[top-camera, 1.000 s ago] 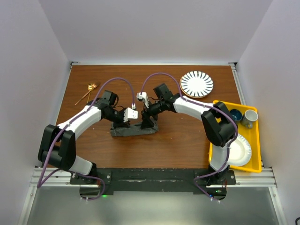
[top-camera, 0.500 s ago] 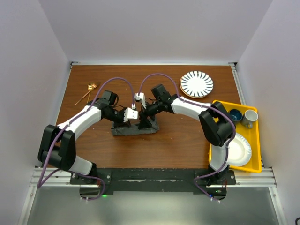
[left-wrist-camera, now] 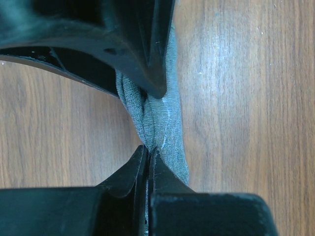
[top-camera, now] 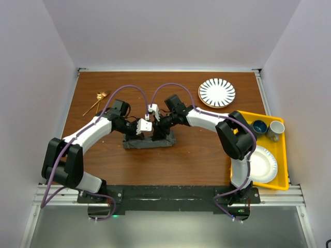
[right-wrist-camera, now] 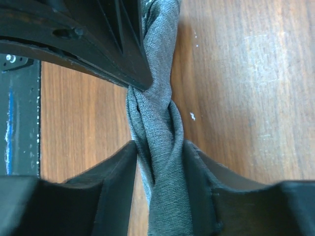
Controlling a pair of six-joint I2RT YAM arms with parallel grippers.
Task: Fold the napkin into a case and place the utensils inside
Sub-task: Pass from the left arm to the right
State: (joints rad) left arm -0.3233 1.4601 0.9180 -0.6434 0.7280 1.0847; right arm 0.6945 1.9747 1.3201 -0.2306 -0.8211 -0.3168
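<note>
item 1, napkin point(top-camera: 149, 143): dark grey cloth, gathered into a narrow strip, lying near the middle of the worktop point(top-camera: 196, 160) with its long side running left to right. both arms reach down onto it. in the left wrist view the napkin point(left-wrist-camera: 165, 123) shows as a creased, bunched band over wood grain. in the right wrist view the napkin point(right-wrist-camera: 157, 118) is twisted like a loose rope.

item 2, left fingers point(left-wrist-camera: 135, 169): pressed tight together, a thin fold of the cloth pinched between the tips. in the top view the left fingers point(top-camera: 139, 136) sit on the strip, left of its middle.

item 3, right fingers point(right-wrist-camera: 118, 169): narrow, one on each side of the twisted cloth, which lies between them without filling the gap. in the top view the right fingers point(top-camera: 158, 135) sit just beside the left pair on the same strip.

item 4, utensils point(top-camera: 96, 102): two slim gold-copper pieces, lying together at the far left of the worktop, well apart from the napkin.

item 5, striped plate point(top-camera: 217, 92): round, black-and-white rays, far right of the worktop.

item 6, yellow tray point(top-camera: 283, 155): at the right edge, holding a white plate point(top-camera: 265, 165), a blue bowl point(top-camera: 259, 126) and a pale mug point(top-camera: 276, 129).
</note>
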